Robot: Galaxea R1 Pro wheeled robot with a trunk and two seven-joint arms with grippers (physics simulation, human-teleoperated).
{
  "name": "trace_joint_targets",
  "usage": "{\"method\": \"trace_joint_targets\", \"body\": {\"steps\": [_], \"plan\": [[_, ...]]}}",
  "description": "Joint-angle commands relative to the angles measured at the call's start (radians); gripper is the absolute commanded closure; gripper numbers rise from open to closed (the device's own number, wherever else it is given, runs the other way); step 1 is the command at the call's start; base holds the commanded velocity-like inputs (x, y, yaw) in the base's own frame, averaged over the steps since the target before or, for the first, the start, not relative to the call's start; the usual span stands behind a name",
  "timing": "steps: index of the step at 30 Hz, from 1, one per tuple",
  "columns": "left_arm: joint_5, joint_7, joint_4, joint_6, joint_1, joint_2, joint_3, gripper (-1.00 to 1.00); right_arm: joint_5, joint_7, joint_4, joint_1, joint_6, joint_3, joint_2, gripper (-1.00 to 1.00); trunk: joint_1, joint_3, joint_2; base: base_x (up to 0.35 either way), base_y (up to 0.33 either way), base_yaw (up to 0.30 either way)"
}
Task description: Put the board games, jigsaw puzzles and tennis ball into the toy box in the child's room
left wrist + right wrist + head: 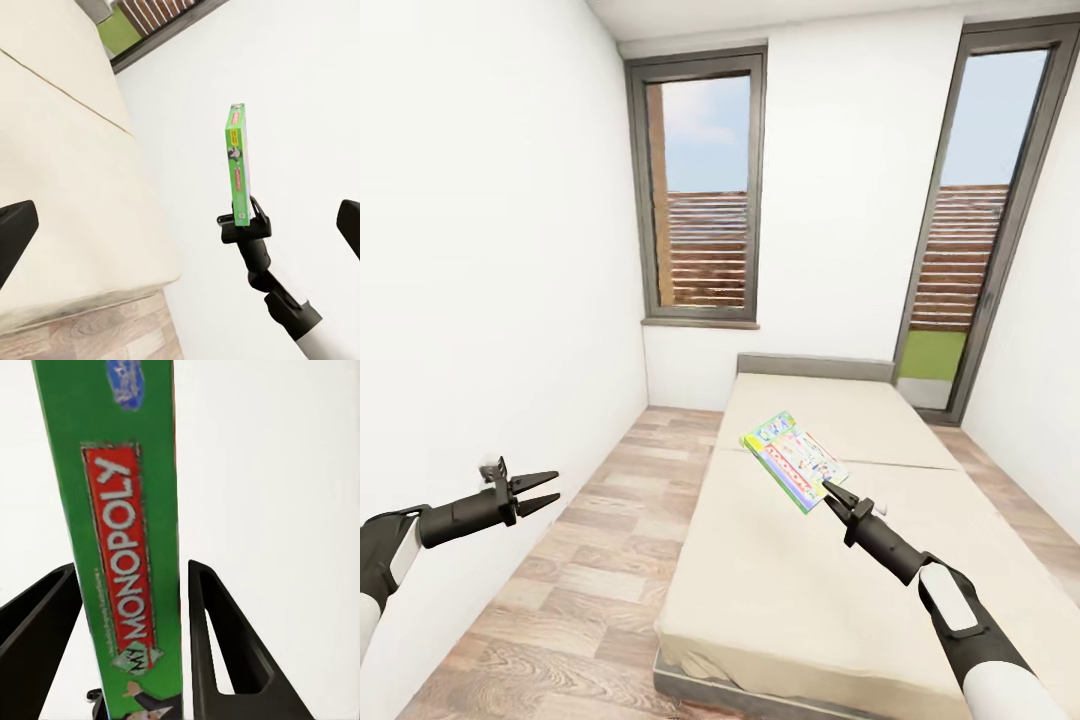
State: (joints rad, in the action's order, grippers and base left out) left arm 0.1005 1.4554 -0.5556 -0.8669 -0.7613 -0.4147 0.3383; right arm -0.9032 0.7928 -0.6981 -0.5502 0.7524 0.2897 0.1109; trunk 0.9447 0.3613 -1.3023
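Note:
A board game [795, 460], a flat pale blue box with green edges, hangs tilted above the beige bed [790, 590]. My right gripper [830, 492] is shut on its near corner. The right wrist view shows the green "Monopoly" edge of the board game [124, 547] clamped between the two black fingers [217, 645]. The left wrist view has the same board game [238, 176] edge-on, standing up out of the right gripper [244, 221]. Over the floor to the left of the bed, my left gripper [545, 488] is open and holds nothing.
A white wall [480, 300] runs close along my left. A strip of wood-plank floor [580, 580] lies between it and the bed. Behind the grey headboard [815, 367] are a dark-framed window [700, 190] and a tall glazed door [985, 220].

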Motion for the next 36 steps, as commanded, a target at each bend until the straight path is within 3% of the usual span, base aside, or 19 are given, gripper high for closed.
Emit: {"method": "trace_joint_targets", "body": {"steps": [1, 36], "plan": [[-0.001, 0.003, 0.0, -0.011, -0.001, 0.0, 0.001, -1.0, -0.002, 0.001, 0.0, 0.0, 0.005, 0.002, 0.0, 1.0, 0.0, 0.001, -0.001, -0.131, -0.183, 0.28], [-0.005, 0.002, 0.0, -0.006, -0.001, 0.003, -0.001, -1.0, -0.002, -0.001, 0.0, 0.0, 0.005, 0.002, 0.001, 1.0, 0.0, 0.001, -0.001, -0.133, -0.254, 0.284]]}}
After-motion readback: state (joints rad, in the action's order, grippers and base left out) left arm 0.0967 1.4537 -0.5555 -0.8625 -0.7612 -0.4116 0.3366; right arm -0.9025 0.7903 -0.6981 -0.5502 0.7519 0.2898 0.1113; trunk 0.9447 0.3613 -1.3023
